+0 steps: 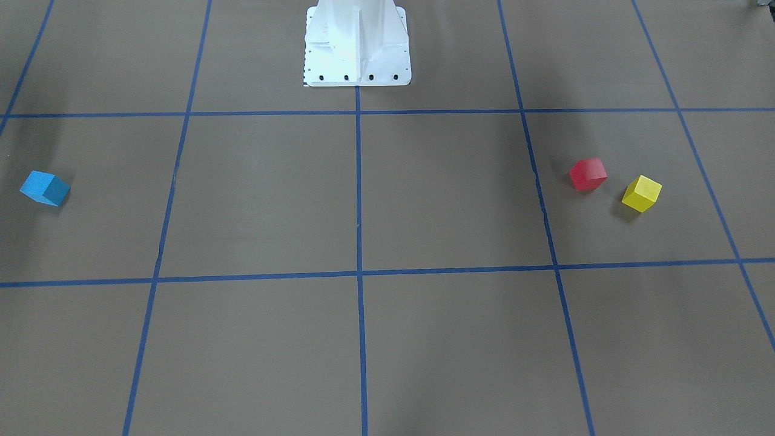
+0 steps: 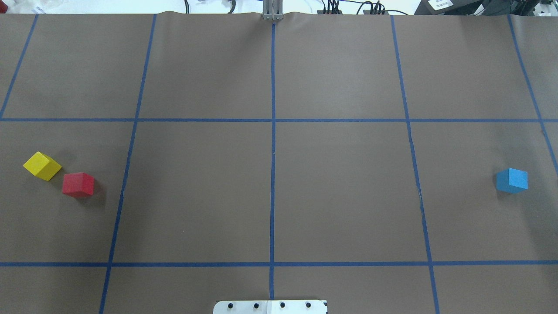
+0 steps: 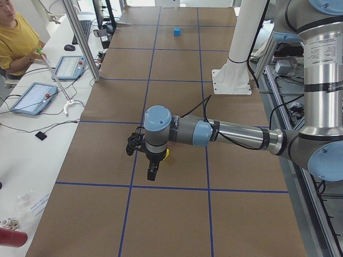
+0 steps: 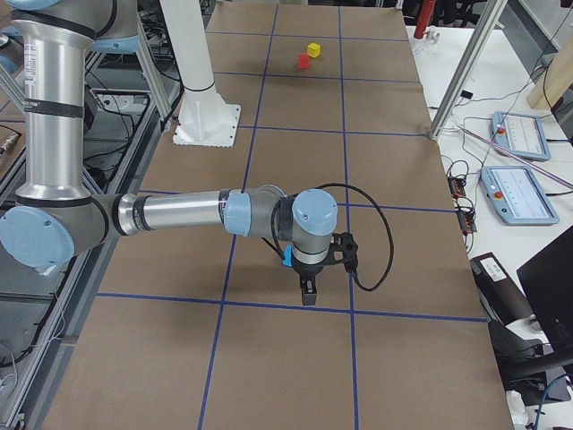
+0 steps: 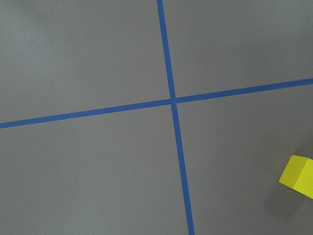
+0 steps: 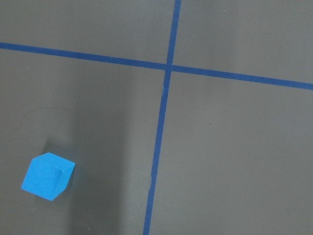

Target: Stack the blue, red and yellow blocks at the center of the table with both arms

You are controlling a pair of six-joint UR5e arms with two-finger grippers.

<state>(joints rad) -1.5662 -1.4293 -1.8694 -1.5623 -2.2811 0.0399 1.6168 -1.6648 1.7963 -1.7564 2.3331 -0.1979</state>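
The blue block lies on the table's right side in the overhead view and shows in the right wrist view. The red block and the yellow block lie close together, apart, on the left side in the overhead view, red and yellow. The yellow block also shows at the edge of the left wrist view. My left gripper hangs above the yellow block. My right gripper hangs above the blue block. Both show only in side views, so I cannot tell whether they are open or shut.
The brown table cover carries a blue tape grid. The white robot pedestal stands at the table's robot-side edge. An operator with a stick sits beside the table with tablets. Metal posts stand along the operators' side.
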